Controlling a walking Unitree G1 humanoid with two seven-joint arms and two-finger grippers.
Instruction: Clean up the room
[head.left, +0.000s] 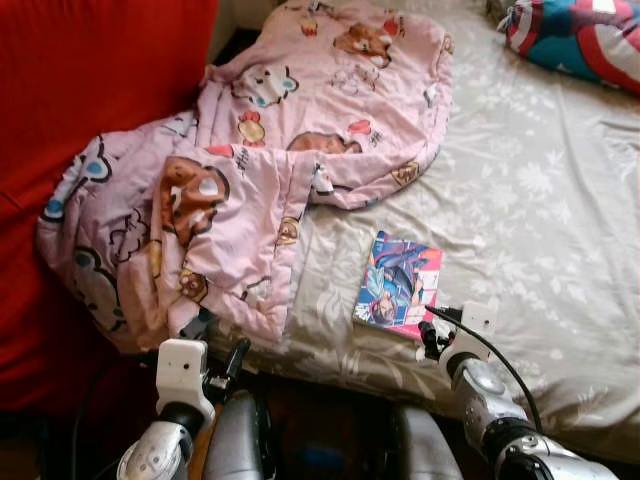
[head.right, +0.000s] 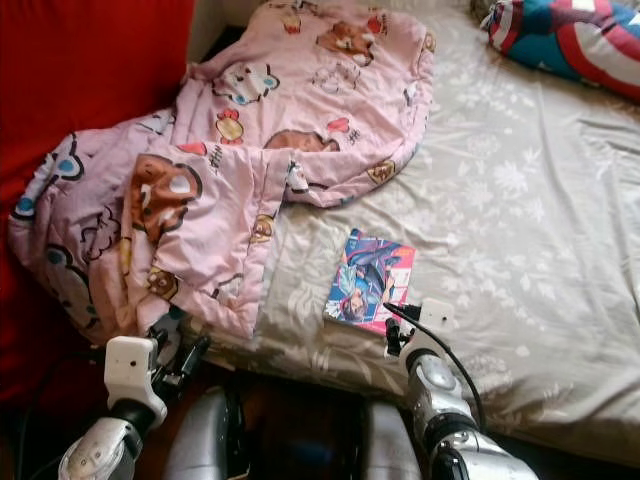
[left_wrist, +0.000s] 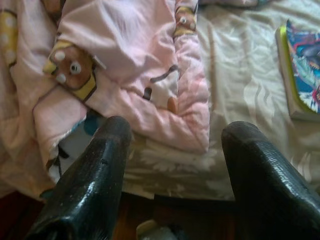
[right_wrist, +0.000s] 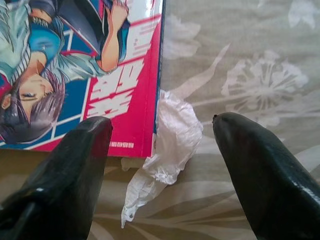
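A pink cartoon-print blanket (head.left: 260, 170) lies crumpled across the left half of the bed, with one edge hanging over the near side. A colourful comic book (head.left: 398, 283) lies flat on the grey floral sheet (head.left: 540, 200) close to the bed's near edge. My right gripper (right_wrist: 162, 122) is open just above the book's near corner; a crumpled scrap of white tissue (right_wrist: 172, 135) lies between its fingers. My left gripper (left_wrist: 175, 135) is open at the bed's edge, facing the blanket's hem (left_wrist: 165, 115), with nothing held.
A red surface (head.left: 80, 90) rises along the left side of the bed. A red, white and blue shield-print pillow (head.left: 580, 35) lies at the far right corner. The bare sheet stretches to the right of the book. Dark floor runs below the bed's near edge.
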